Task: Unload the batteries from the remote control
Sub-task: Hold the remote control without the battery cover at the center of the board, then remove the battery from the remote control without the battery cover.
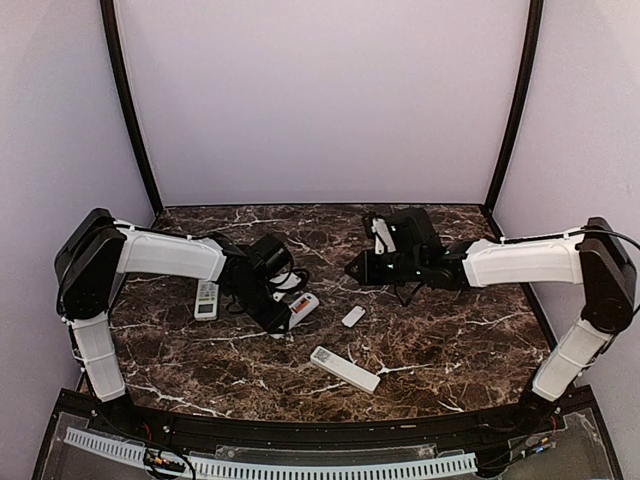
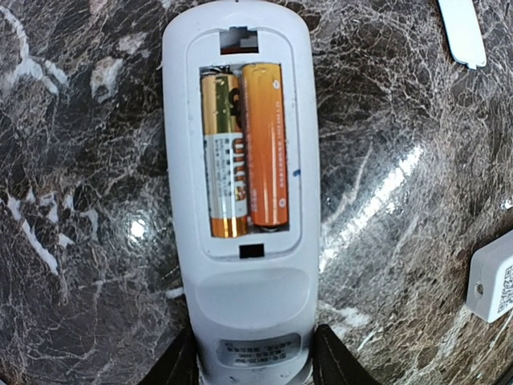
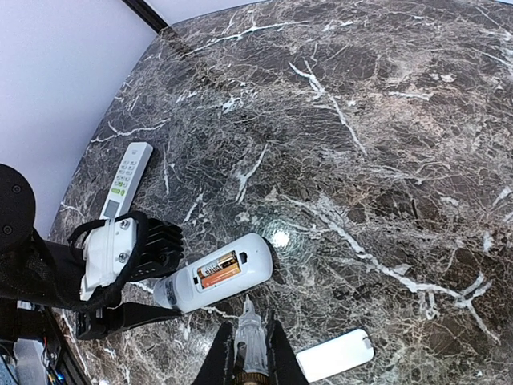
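A white remote control (image 2: 240,305) lies back-up on the marble table (image 2: 80,241) with its battery bay open. Two batteries lie side by side in the bay, a gold-and-grey one (image 2: 224,160) and an orange one (image 2: 265,144). My left gripper (image 2: 255,357) is shut on the remote's lower end, one black finger on each side. The remote (image 1: 303,306) is left of centre in the top view. My right gripper (image 3: 250,345) is shut on a clear pointed tool (image 3: 248,329), whose tip hovers well above the table, some way behind and right of the remote (image 3: 240,269).
A small white cover plate (image 1: 353,316) lies right of the held remote, also in the right wrist view (image 3: 335,354). A second white remote (image 1: 344,368) lies near the front. A third remote, buttons up (image 1: 206,298), lies by the left arm.
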`<move>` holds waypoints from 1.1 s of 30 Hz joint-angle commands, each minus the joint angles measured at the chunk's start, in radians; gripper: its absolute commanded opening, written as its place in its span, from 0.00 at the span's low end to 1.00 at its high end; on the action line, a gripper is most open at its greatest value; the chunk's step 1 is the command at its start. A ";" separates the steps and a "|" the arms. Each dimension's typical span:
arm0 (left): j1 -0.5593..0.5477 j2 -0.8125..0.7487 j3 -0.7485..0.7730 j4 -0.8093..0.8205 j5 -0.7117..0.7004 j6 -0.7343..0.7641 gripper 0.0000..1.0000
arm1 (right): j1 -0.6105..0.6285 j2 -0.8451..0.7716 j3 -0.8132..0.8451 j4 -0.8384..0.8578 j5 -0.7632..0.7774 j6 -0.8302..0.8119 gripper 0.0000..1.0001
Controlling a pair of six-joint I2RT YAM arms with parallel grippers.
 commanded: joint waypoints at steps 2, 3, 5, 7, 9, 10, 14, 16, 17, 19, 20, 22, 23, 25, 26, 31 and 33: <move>-0.015 0.039 0.004 -0.016 -0.004 0.026 0.40 | 0.001 0.037 0.041 0.035 -0.052 -0.030 0.00; -0.015 0.040 0.006 -0.017 -0.004 0.026 0.39 | 0.001 0.043 0.046 0.035 -0.056 -0.032 0.00; -0.015 0.042 0.006 -0.018 -0.004 0.026 0.39 | 0.001 0.058 0.056 0.036 -0.062 -0.034 0.00; -0.015 0.042 0.007 -0.019 -0.004 0.026 0.39 | 0.001 0.070 0.067 0.037 -0.064 -0.038 0.00; -0.015 0.042 0.008 -0.019 -0.003 0.026 0.38 | 0.000 0.080 0.079 0.034 -0.063 -0.045 0.00; -0.015 0.043 0.008 -0.019 -0.002 0.026 0.38 | -0.001 0.085 0.083 0.033 -0.062 -0.047 0.00; -0.015 0.044 0.010 -0.021 0.000 0.026 0.38 | -0.004 0.099 0.100 0.032 -0.065 -0.064 0.00; -0.015 0.046 0.011 -0.021 0.000 0.026 0.38 | -0.006 0.108 0.109 0.029 -0.070 -0.069 0.00; -0.015 0.047 0.011 -0.022 0.000 0.026 0.38 | -0.007 0.113 0.114 0.027 -0.074 -0.071 0.00; -0.016 0.048 0.012 -0.023 -0.001 0.026 0.38 | -0.006 0.124 0.124 0.020 -0.082 -0.072 0.00; -0.016 0.048 0.013 -0.024 -0.001 0.026 0.37 | -0.007 0.129 0.127 0.020 -0.085 -0.073 0.00; -0.016 0.048 0.014 -0.024 -0.001 0.026 0.37 | -0.006 0.136 0.131 0.022 -0.088 -0.074 0.00; -0.016 0.049 0.014 -0.024 -0.001 0.026 0.37 | -0.006 0.140 0.134 0.020 -0.088 -0.075 0.00; -0.016 0.050 0.015 -0.024 -0.001 0.026 0.37 | -0.006 0.150 0.143 0.015 -0.087 -0.078 0.00; -0.016 0.052 0.016 -0.024 -0.001 0.026 0.37 | -0.006 0.152 0.146 0.013 -0.087 -0.080 0.00; -0.016 0.056 0.017 -0.026 0.001 0.026 0.38 | -0.008 0.164 0.158 0.007 -0.081 -0.089 0.00; -0.016 0.057 0.019 -0.027 0.002 0.026 0.40 | -0.008 0.166 0.160 0.005 -0.077 -0.091 0.00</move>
